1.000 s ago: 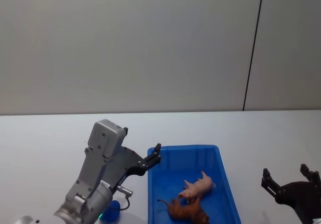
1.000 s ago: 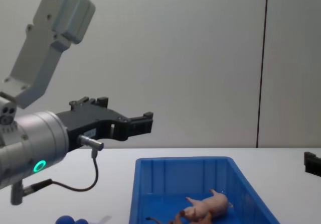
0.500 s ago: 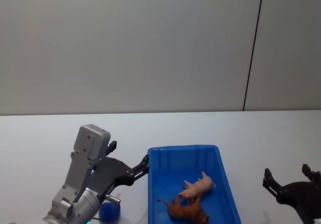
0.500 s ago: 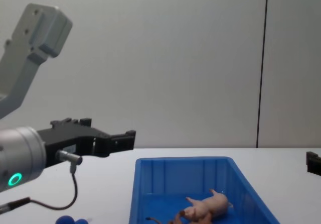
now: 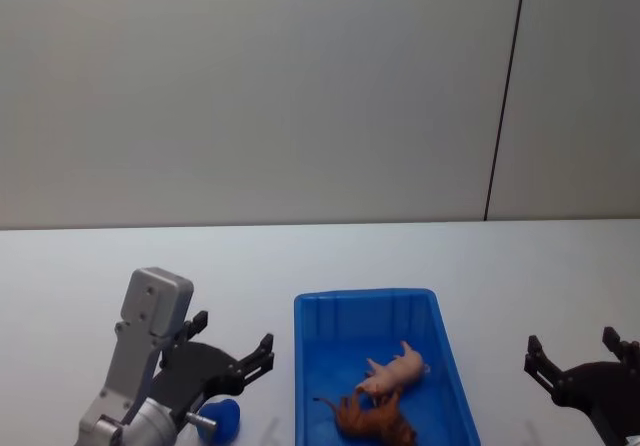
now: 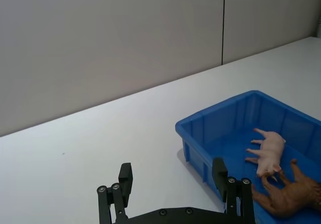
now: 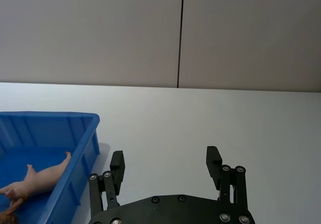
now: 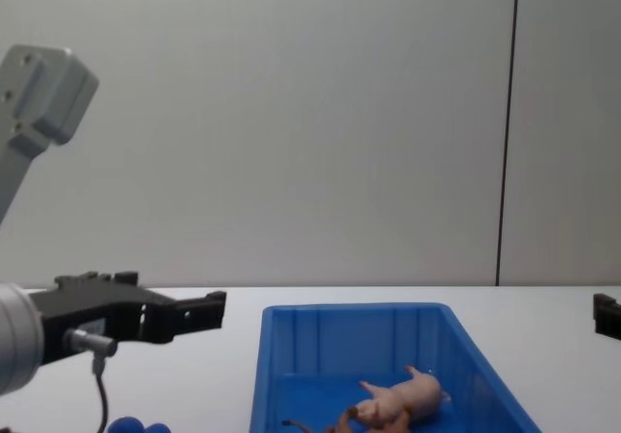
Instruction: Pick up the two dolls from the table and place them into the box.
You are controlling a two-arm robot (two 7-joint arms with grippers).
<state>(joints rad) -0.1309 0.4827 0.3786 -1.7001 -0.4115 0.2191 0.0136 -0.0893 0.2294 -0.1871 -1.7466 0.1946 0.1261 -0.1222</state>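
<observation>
White table (image 5: 420, 251): both dolls, pig (image 5: 397, 371) and brown one (image 5: 375, 421), lie in the box (image 5: 365, 301); left gripper (image 5: 232, 356) backs away leftward, open, empty; right gripper (image 5: 577, 356) parked, open.

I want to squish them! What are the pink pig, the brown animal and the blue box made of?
The pale pink toy pig looks like smooth moulded plastic or rubbery vinyl: even, slightly shiny skin, stiff legs. The brown toy animal seems similar, duller, thin rigid legs. The bright blue rectangular box looks like hard glossy plastic, with straight smooth walls.

Even, soft overhead light, faint shadows beside the box (image 6: 200, 133), no glare, pictures slightly blurry.
</observation>
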